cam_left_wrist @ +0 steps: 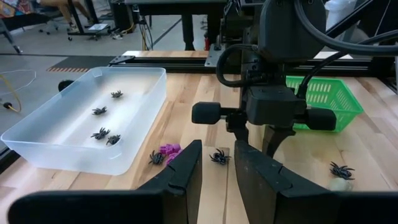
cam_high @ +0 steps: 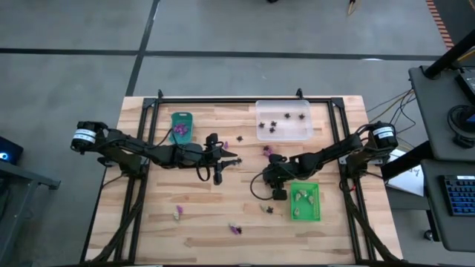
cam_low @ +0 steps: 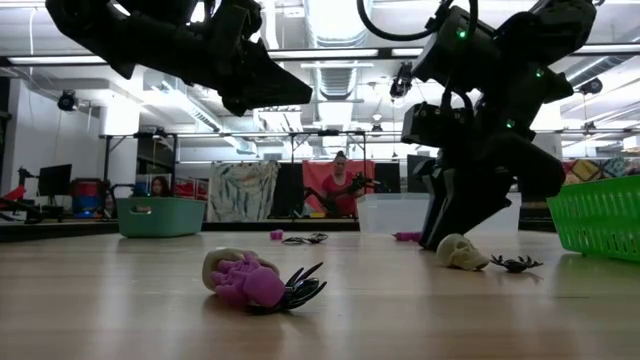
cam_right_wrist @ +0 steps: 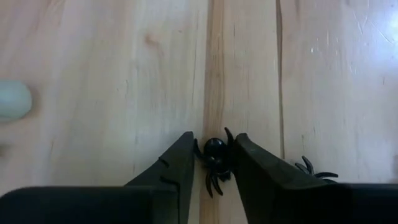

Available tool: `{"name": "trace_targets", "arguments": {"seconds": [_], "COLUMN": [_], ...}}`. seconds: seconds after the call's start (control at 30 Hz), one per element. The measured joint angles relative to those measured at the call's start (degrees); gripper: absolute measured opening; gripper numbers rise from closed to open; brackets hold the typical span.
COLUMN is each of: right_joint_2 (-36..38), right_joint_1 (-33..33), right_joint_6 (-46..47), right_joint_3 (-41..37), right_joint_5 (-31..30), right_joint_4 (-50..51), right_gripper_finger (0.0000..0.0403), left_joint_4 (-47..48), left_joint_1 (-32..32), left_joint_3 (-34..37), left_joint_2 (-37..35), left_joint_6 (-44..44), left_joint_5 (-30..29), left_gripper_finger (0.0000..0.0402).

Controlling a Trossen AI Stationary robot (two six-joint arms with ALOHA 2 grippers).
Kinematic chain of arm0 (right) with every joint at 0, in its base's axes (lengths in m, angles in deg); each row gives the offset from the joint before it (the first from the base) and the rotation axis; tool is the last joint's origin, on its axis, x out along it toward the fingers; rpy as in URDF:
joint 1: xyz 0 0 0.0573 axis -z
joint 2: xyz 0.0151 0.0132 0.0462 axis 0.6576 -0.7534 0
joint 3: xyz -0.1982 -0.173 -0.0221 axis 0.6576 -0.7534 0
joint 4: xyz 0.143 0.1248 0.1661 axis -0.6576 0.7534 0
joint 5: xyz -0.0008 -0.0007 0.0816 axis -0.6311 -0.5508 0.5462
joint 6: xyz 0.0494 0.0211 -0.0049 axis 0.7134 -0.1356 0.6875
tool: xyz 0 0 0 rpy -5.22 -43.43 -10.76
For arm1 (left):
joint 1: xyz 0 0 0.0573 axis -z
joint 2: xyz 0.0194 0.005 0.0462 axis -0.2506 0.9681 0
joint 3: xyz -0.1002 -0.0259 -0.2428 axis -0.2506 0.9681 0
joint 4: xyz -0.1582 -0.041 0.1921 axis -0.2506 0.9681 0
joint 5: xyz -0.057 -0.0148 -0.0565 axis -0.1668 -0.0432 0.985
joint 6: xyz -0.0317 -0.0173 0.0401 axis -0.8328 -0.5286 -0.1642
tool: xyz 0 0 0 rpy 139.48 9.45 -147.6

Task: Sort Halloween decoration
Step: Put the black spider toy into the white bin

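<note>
Spider (cam_right_wrist: 214, 157) pinched between right claw (cam_right_wrist: 213, 163) fingers, on table (cam_right_wrist: 112, 81).

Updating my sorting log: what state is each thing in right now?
Right tool: down at the table, closed on a black spider.
Left tool: raised above the table, narrowly open, empty.
Clear tray: holds black spiders.
Teal tray: holds purple pieces.
Green tray: holds pale skulls.

High view looks straight down; low view looks level across the table (cam_low: 100, 300); both show the green tray (cam_high: 306, 213)
</note>
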Motion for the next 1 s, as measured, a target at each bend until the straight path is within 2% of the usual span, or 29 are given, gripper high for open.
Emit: {"name": "trace_targets", "arguments": {"seconds": [0.23,0.73,1.0], "right_joint_2": [0.92,1.03,1.03], "right_joint_1": [0.03,0.07,0.09], "right_joint_6": [-0.02,0.66,0.57], "right_joint_3": [-0.12,-0.13,-0.13], "right_joint_5": [-0.44,-0.46,-0.48], "right_joint_4": [0.20,0.07,-1.40], "right_gripper_finger": [0.0076,0.0071,0.0055], "left_joint_4": [0.00,0.00,0.00], "left_joint_1": [0.00,0.00,0.00], "left_joint_3": [0.00,0.00,0.00], "left_joint_2": [0.00,0.00,0.01], "left_joint_6": [0.00,0.00,0.00], "left_joint_5": [0.00,-0.01,0.00], "left_gripper_finger": [0.0076,0.0076,0.0076]}}
